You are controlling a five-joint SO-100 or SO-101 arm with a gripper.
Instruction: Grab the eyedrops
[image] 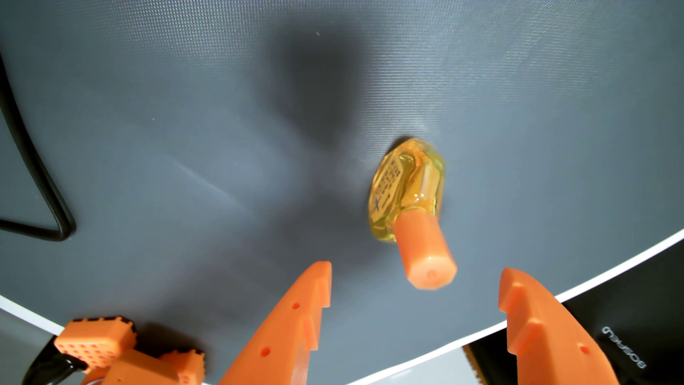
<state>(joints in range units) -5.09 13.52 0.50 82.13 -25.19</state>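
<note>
The eyedrops [407, 188] are a small clear bottle of yellow liquid with a printed label and an orange cap [425, 255]. It stands on the grey mat [185, 129] in the wrist view, right of centre, its cap pointing toward the camera. My orange gripper [414, 285] enters from the bottom edge and is open. Its left finger [296, 325] and right finger [536, 325] stand either side of the cap, and the cap's top sits in the gap between the tips. Neither finger touches the bottle.
A black cable [40, 185] loops on the mat at the left edge. An orange and black clamp sits at the bottom left. The mat's white edge [610, 274] runs along the bottom right, with a black pad [629, 333] beyond it.
</note>
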